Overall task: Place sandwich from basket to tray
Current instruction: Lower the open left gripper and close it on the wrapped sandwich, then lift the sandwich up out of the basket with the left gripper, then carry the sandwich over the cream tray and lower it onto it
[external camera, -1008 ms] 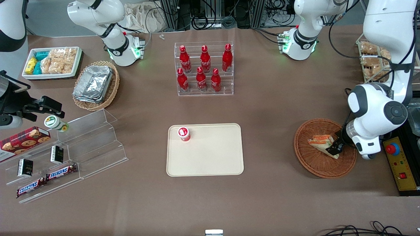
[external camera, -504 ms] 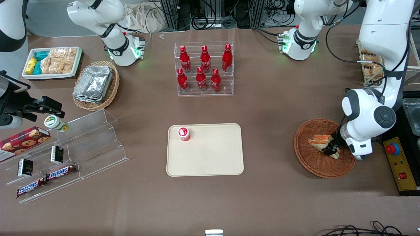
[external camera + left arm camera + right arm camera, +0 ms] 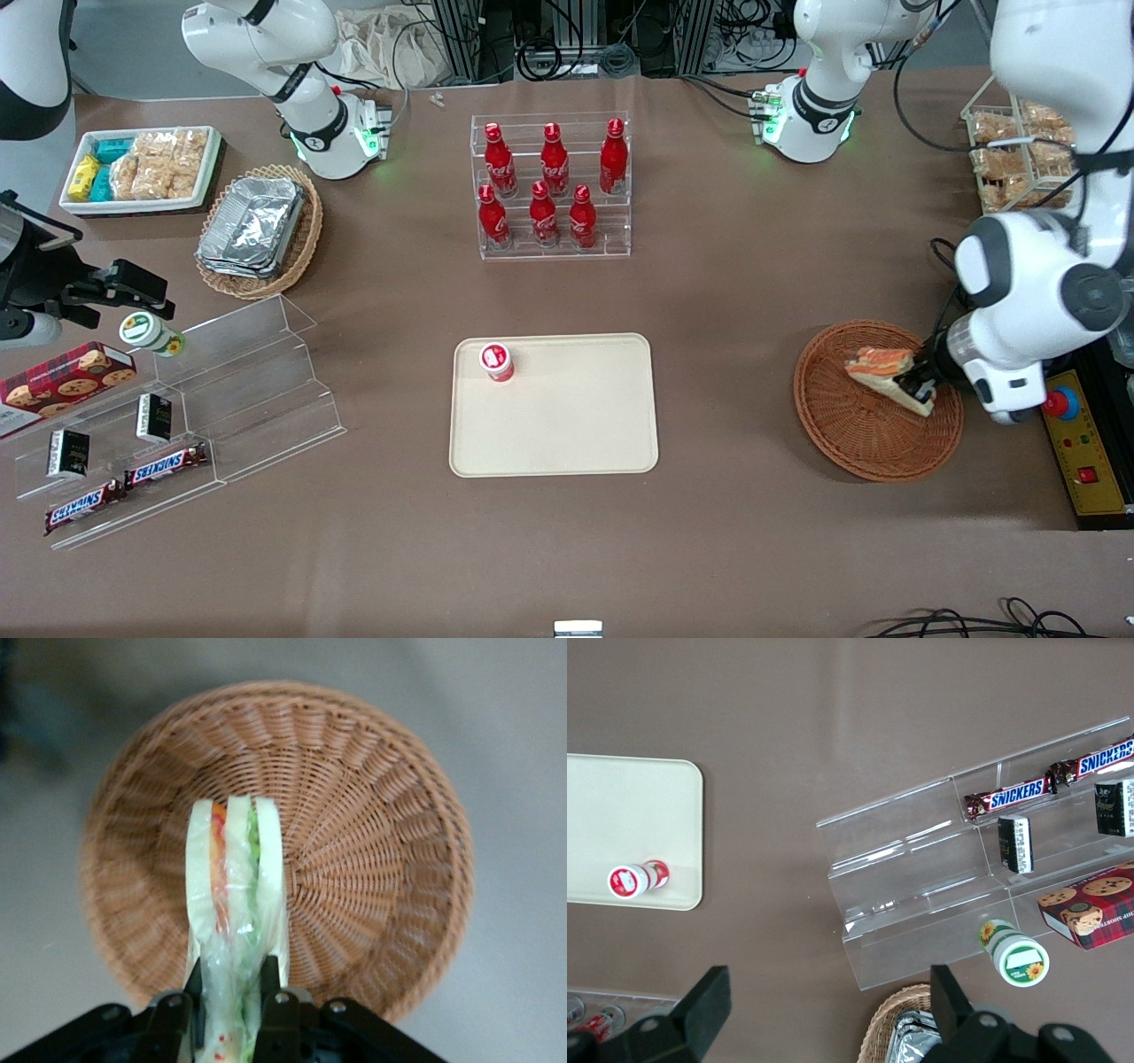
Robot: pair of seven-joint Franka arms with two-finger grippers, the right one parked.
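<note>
Sandwich (image 3: 886, 376) in the front view is gripped at its narrow end by the gripper (image 3: 917, 386) of the working arm, above the reddish-brown basket (image 3: 864, 439). It seems lifted a little off the weave, but from this angle I cannot be sure that it is fully clear. The tray (image 3: 567, 425) lies well apart, toward the middle of the worktop (image 3: 753, 549), and a small red bottle (image 3: 496, 361) lies on it near one corner.

Seen from the left wrist, the fingers (image 3: 268, 983) pinch the sandwich (image 3: 235, 895) at its thin tip, through the clear wrap, and the basket (image 3: 381, 859) is below it.

In the right wrist view the tray (image 3: 629, 806) and the bottle (image 3: 636, 878) appear.

One risk, in my judgement, is that the wrap slides between the fingers, because the hold is only on the tip and most of the weight hangs forward. Also, a low carry could catch the basket rim, and a careless drop on the tray could hit the bottle.
</note>
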